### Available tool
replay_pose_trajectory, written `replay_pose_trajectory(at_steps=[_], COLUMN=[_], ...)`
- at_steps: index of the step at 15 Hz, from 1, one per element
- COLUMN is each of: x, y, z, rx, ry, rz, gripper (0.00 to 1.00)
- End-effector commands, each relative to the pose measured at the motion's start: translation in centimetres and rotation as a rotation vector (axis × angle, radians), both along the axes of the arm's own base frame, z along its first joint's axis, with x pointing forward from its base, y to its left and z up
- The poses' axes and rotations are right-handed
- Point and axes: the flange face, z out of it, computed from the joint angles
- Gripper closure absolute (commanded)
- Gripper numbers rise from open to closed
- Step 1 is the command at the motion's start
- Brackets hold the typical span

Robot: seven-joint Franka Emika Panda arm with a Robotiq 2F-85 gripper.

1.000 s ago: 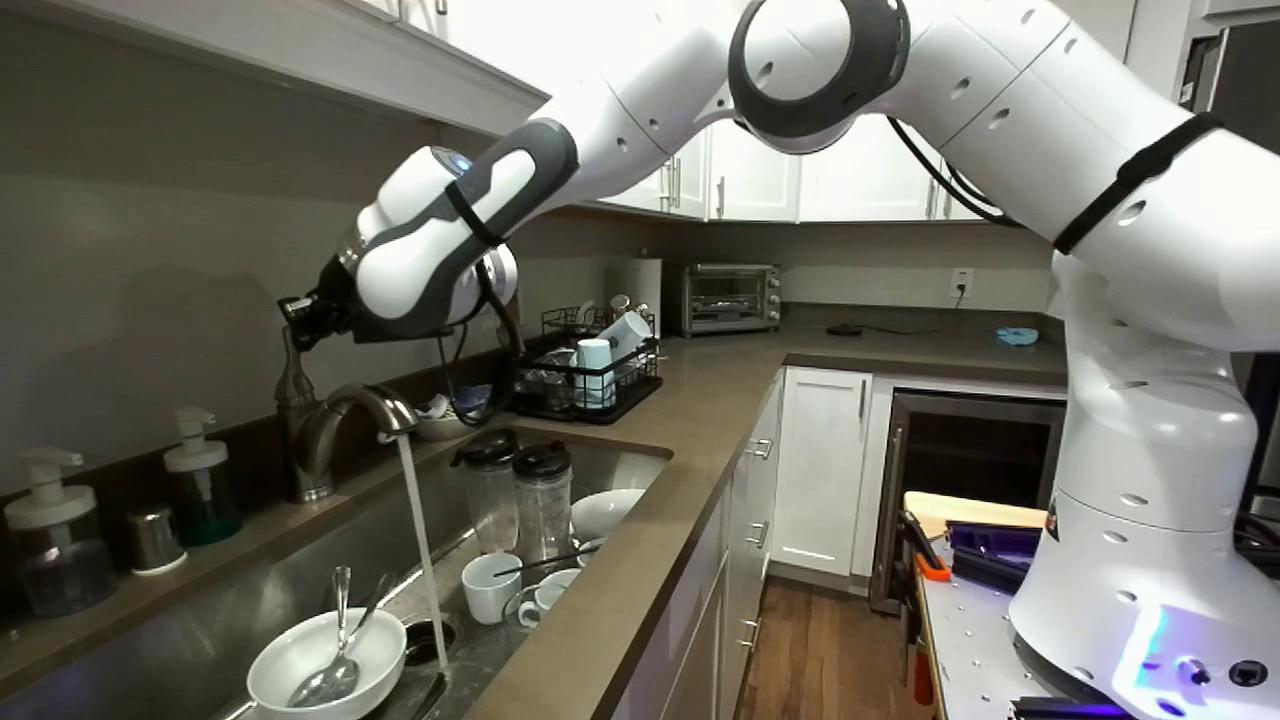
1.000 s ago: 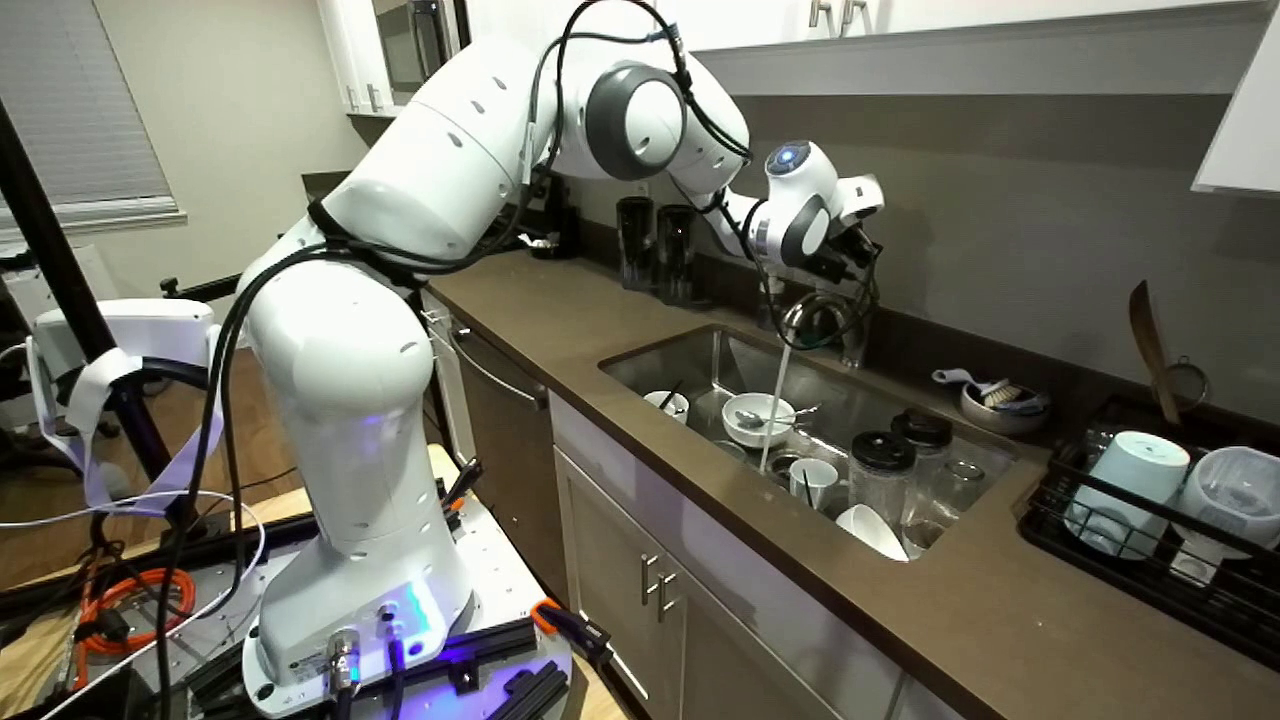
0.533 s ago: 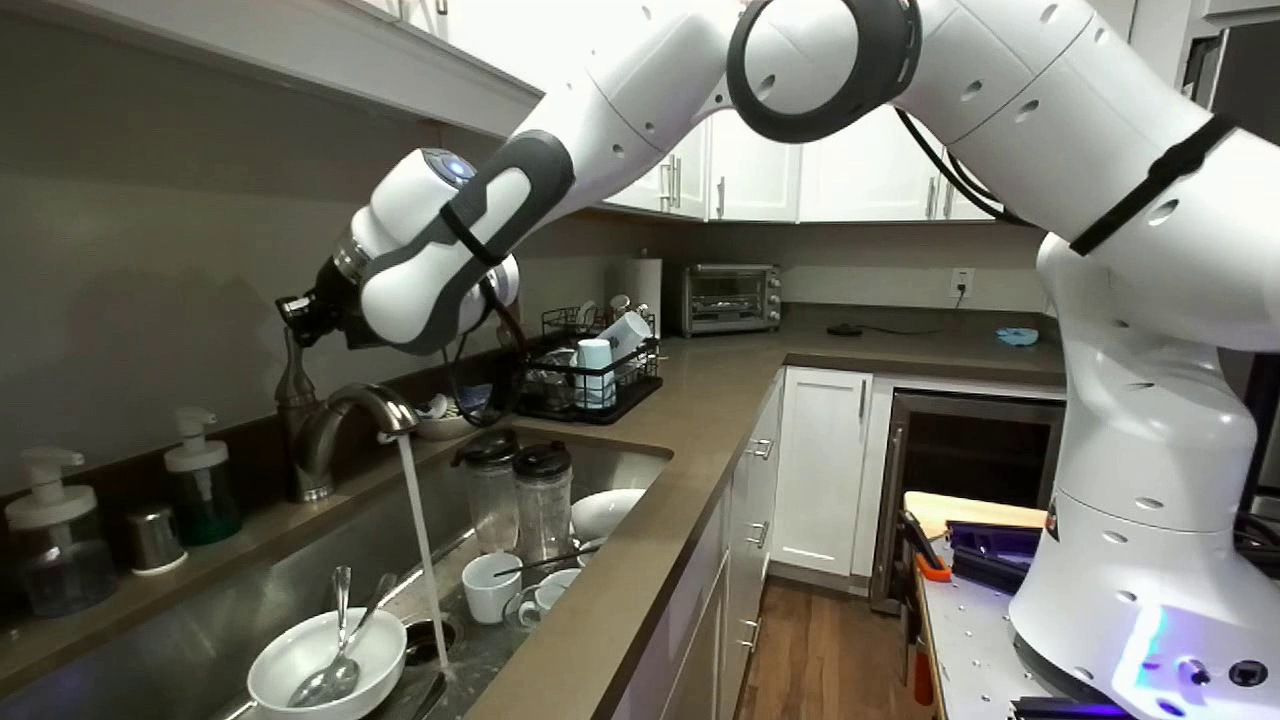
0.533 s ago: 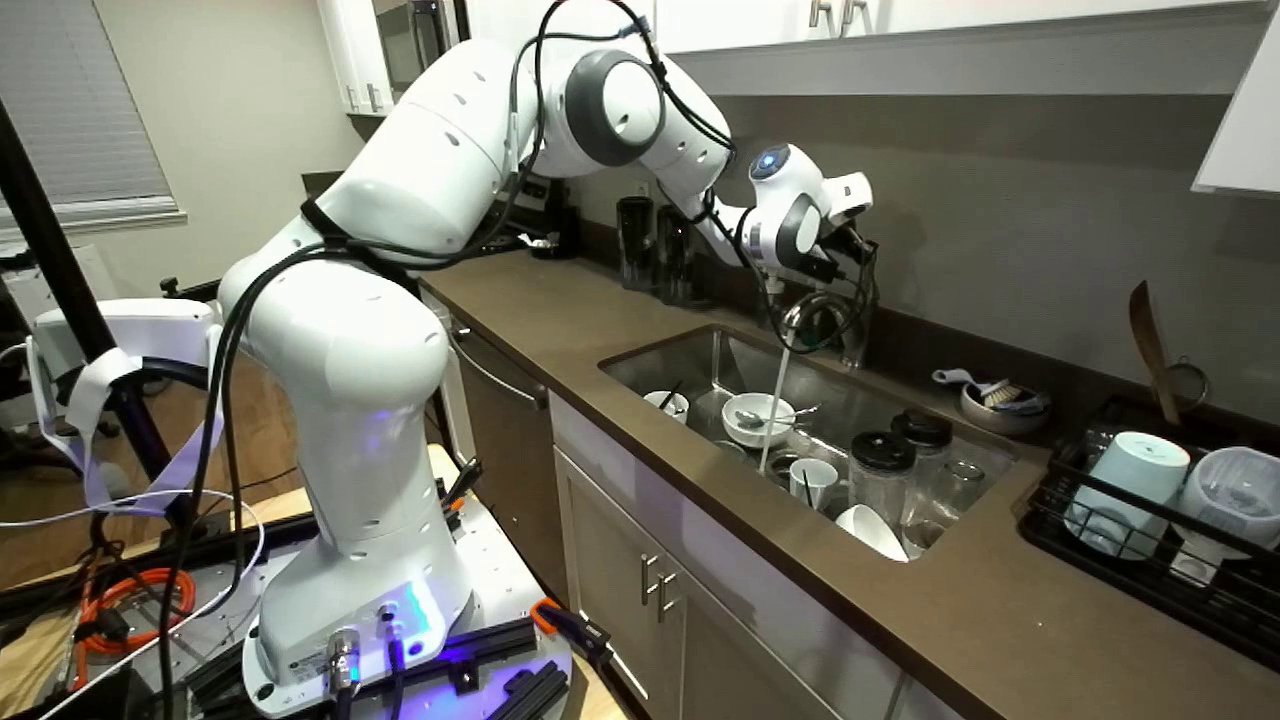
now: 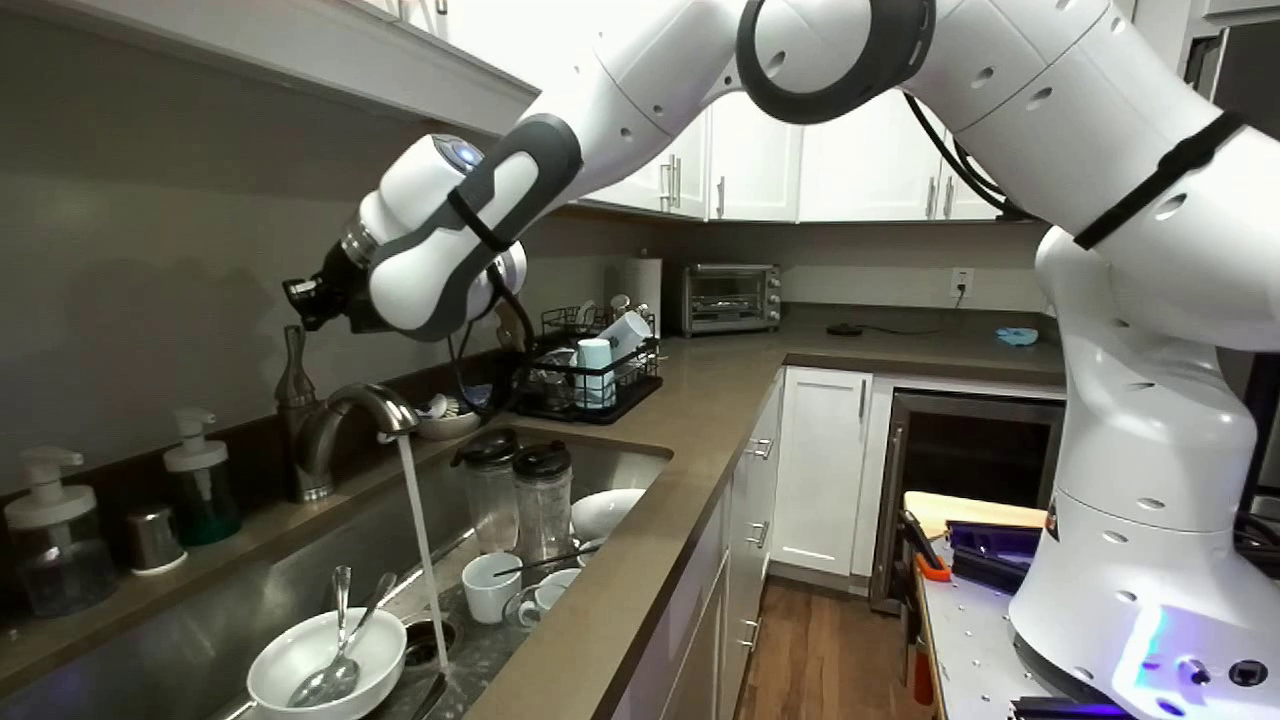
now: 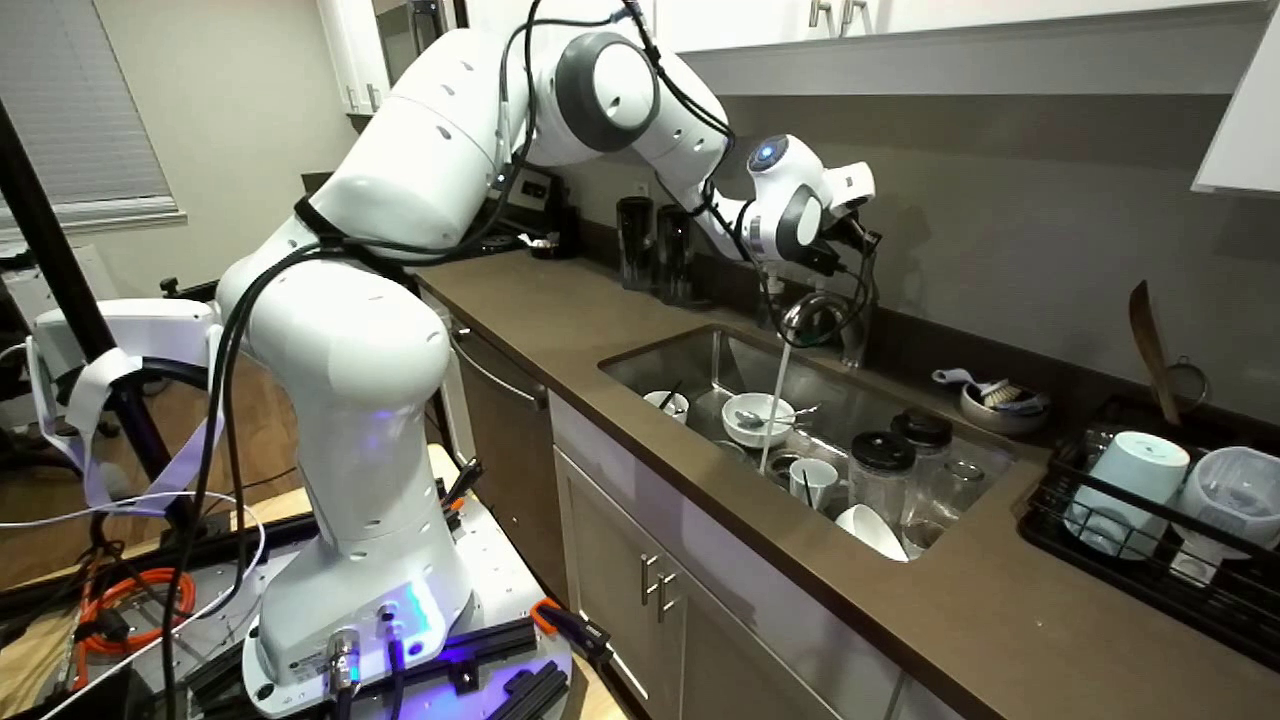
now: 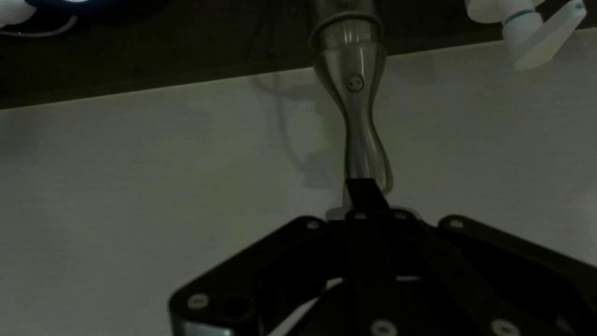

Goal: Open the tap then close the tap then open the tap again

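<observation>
The tap [image 5: 322, 428], a brushed-metal gooseneck faucet, stands near the back edge of the worktop [image 5: 630, 560], just behind the sink [image 5: 270, 580], with its slim lever [image 7: 359, 116] pointing up. The jaws are pressed together by the lever's upper tip: just above it in an exterior view, overlapping it in the wrist view, so I cannot tell whether they touch. The white arm [image 6: 440, 160] reaches over the worktop from beyond its front edge, its wrist end above the tap.

Water [image 5: 421, 540] falls in a thin, unbroken stream from the spout [image 5: 378, 402] into the sink, near the drain [image 5: 422, 648] and just beside a white bowl [image 5: 380, 670] holding metal spoons [image 5: 330, 682]. An upright white mug [image 5: 488, 595] stands near the drain, and two clear containers [image 5: 545, 505] with black lids stand close together in the sink.

Two pump bottles [image 5: 198, 460] are set along the back edge of the worktop, a small metal cylinder [image 5: 152, 535] between them. On the other side of the tap, a small bowl [image 6: 985, 418] with a brush [image 6: 1000, 396] in it sits near the same edge; beyond it is a black wire drying rack [image 6: 1150, 592] with a light-blue cup [image 6: 1130, 480] and a clear plastic container [image 6: 1235, 490]. A toaster oven [image 5: 730, 300] sits by the worktop's back corner.
</observation>
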Motion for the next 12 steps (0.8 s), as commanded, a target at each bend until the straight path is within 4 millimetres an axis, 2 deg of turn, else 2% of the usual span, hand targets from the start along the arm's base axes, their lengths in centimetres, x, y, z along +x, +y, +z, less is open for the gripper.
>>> replay_pose_trajectory(at_steps=[1, 5, 12], x=[-1.1, -1.3, -2.9], y=[-0.8, -1.6, -1.9], z=[1.8, 2.4, 1.8], rx=[0.022, 0.014, 0.031], ry=[0.003, -0.027, -0.016], rz=[-0.024, -0.047, -0.056], gripper=[1.00, 1.00, 1.00])
